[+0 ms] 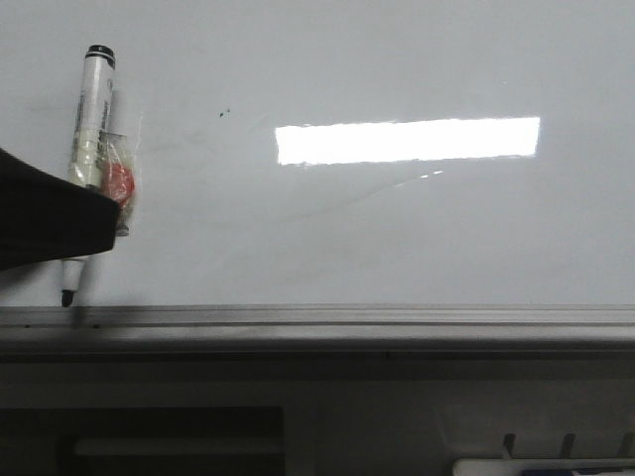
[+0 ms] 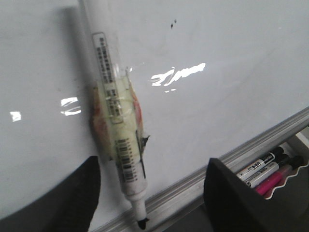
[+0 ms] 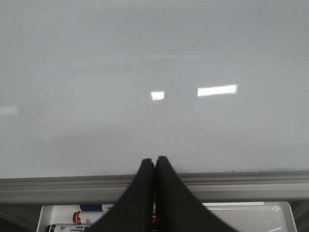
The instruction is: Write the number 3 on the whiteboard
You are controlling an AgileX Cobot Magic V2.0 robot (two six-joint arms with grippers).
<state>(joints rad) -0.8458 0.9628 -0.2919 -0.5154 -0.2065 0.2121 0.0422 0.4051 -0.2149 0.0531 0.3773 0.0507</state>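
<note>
Whiteboard (image 1: 397, 228) surface fills most of the front view, glossy and grey-white, with a bright rectangular reflection (image 1: 407, 140) near its middle and a grey edge rail (image 1: 347, 317) along the near side. No drawn "3" can be made out on it; only a few tiny dark specks (image 1: 225, 113) and faint smudges are seen. A marker (image 1: 91, 139) is shown near the board's left edge, uncapped, tip down just above the rail, with tape and something red wrapped round its middle. The left gripper (image 2: 152, 193) is seen only as two dark fingers (image 2: 231, 198) set wide apart on either side of the marker; whether the marker is actually held cannot be told, since the contact is hidden, though it appears to be carried somehow. The right gripper (image 3: 154, 166) is shown with its fingers pressed together, nothing between them, over the rail. A tray (image 3: 270, 212) of spare markers (image 3: 87, 217) below the rail is partly cut off.
</note>
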